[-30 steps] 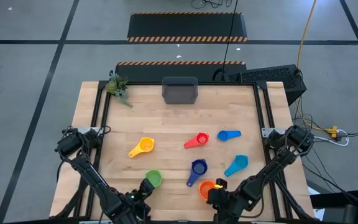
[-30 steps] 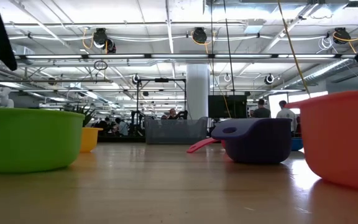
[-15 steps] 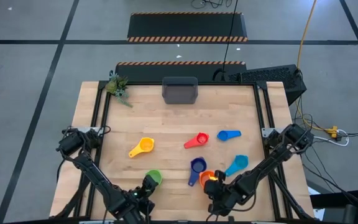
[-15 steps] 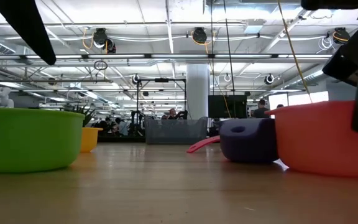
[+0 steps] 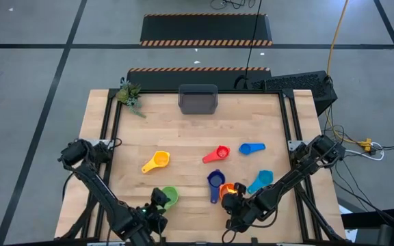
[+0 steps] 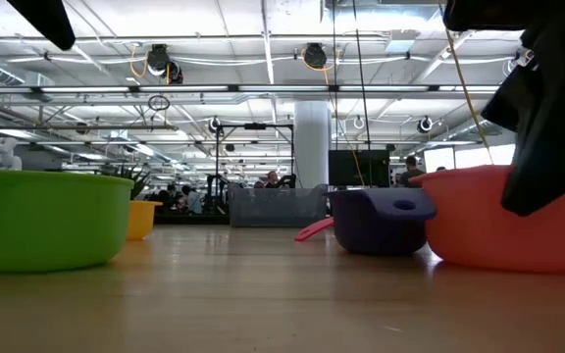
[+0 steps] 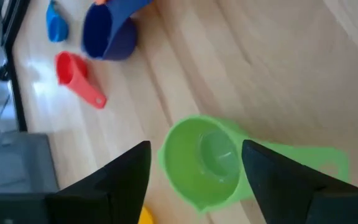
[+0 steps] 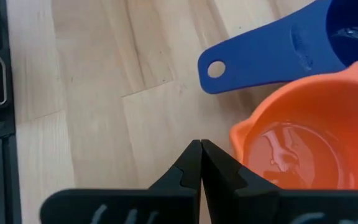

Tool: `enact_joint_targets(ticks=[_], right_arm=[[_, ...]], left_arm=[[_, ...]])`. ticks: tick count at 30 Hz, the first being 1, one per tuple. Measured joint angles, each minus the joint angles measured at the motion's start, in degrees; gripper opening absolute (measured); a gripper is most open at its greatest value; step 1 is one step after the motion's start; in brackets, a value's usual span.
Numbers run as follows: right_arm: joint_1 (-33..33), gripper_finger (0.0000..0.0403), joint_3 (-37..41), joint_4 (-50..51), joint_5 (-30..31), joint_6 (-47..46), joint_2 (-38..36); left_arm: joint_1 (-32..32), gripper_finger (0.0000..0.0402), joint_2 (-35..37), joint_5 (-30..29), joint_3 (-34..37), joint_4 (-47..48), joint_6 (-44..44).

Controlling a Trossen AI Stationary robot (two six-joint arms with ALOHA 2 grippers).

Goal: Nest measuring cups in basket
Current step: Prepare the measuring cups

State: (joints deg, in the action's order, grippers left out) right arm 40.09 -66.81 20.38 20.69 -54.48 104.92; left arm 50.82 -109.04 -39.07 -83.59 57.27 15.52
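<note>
While the wooden table (image 5: 197,133) carries everything, the dark grey basket (image 5: 198,99) sits at its far edge, well apart from the measuring cups, with none of them inside it. At the near edge the left gripper (image 7: 194,163) hangs over the green cup (image 5: 169,197) – its fingers spread to either side of the bowl, not touching it. The right gripper (image 8: 201,163) has its fingers pressed together, holding nothing, just beside the orange cup (image 5: 228,190), which touches the dark blue cup (image 5: 215,181). Cyan cup (image 5: 261,180), blue cup (image 5: 251,147), red cup (image 5: 218,154) and yellow cup (image 5: 157,161) lie scattered mid-table – each apart from the others.
</note>
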Motion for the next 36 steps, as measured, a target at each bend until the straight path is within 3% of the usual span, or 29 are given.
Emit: enact_joint_targets(ticks=[15, 24, 36], right_arm=[[-4.1, 0.0, 0.0, -0.9, -0.3, -0.3, 0.0], [-7.5, 0.0, 0.0, -0.3, -3.0, 0.4, 0.0], [-11.7, 0.0, 0.0, 0.1, -3.0, 4.7, 0.0]], left_arm=[[2.2, 0.0181, 1.9, 0.0, 0.5, 5.7, 14.2], [2.6, 0.0177, 1.9, 0.0, 0.5, 10.3, 22.1], [2.5, 0.0177, 1.9, -2.0, 0.5, 10.1, 23.0]])
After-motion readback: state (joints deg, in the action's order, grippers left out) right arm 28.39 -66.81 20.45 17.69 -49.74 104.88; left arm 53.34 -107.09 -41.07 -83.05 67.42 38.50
